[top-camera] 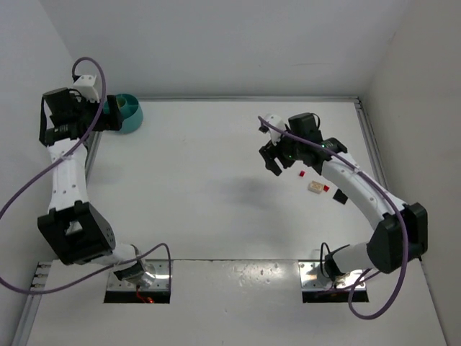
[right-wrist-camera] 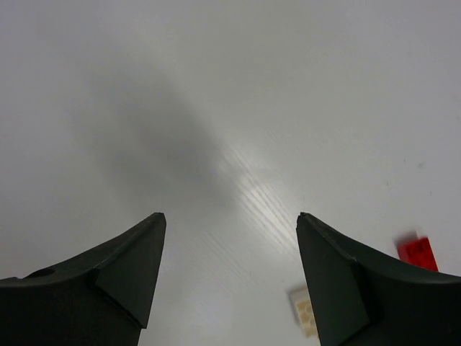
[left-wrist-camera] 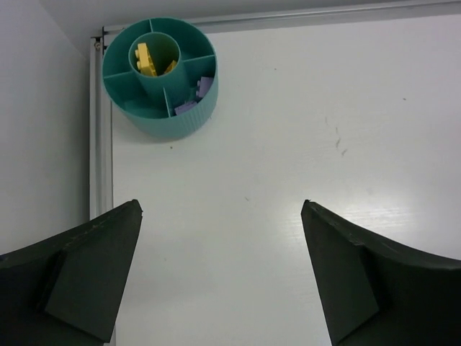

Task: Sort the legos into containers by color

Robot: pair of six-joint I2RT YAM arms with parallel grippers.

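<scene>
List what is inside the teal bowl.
Teal bowl: yellow legos in the centre cup, purple-blue legos in a right-hand outer compartment. Its near wall hides part of the front compartments' floors.

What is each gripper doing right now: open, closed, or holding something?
Left gripper: open, holding nothing, with the teal bowl ahead of it.
Right gripper: open, holding nothing, with a red brick off to one side.

light: bright, even, diffuse, all views | shadow: soft dark smear on bench (right-wrist-camera: 324, 86) ahead-left of right end effector (right-wrist-camera: 230, 215) | glare: streaky sheen just ahead of it; faint sheen right of left end effector (left-wrist-camera: 222, 204) | focus: red lego (right-wrist-camera: 418, 252) right of right end effector blurred; left wrist view sharp
</scene>
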